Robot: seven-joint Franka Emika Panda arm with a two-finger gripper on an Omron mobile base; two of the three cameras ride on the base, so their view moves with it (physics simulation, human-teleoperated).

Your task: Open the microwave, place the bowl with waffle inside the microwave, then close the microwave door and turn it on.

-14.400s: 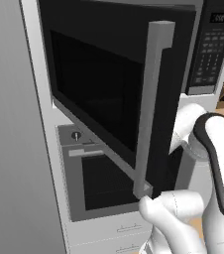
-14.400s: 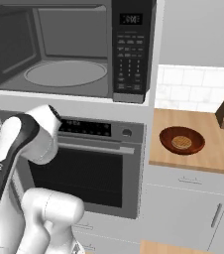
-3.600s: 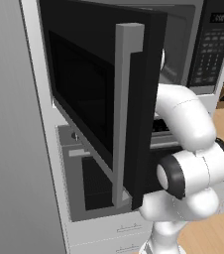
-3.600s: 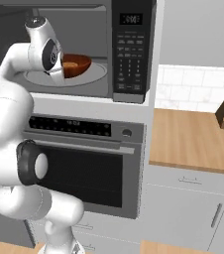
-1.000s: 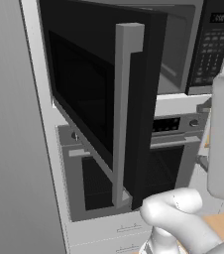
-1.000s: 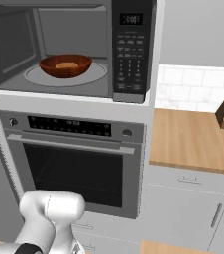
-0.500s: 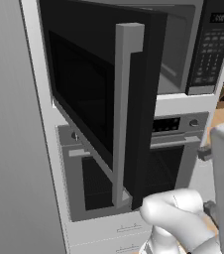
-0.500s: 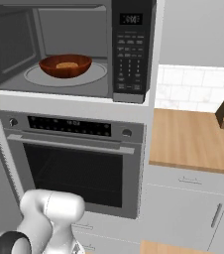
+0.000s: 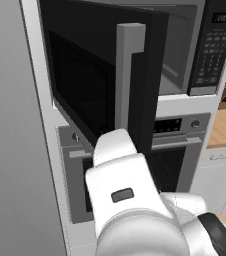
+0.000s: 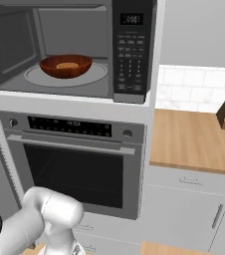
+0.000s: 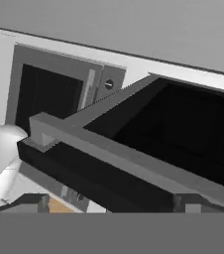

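The microwave [image 10: 84, 50] stood open above the steel oven [image 10: 74, 159], its cavity exposed in the right base view. The microwave door [image 9: 100, 85] was swung out wide, its long silver bar handle [image 9: 127, 75] facing the arm. The bowl with waffle [image 10: 65, 65] rested on the turntable inside the cavity, so the step in hand appeared to be closing the door. The fingers [image 11: 111, 201] sat near the handle, which crossed the hand view; their tips were at the bottom corners, apparently spread and holding nothing. A good closure would press on the door's outer face near its free edge, following the hinge arc until it latched, leaving the keypad [image 10: 133, 60] for afterwards.
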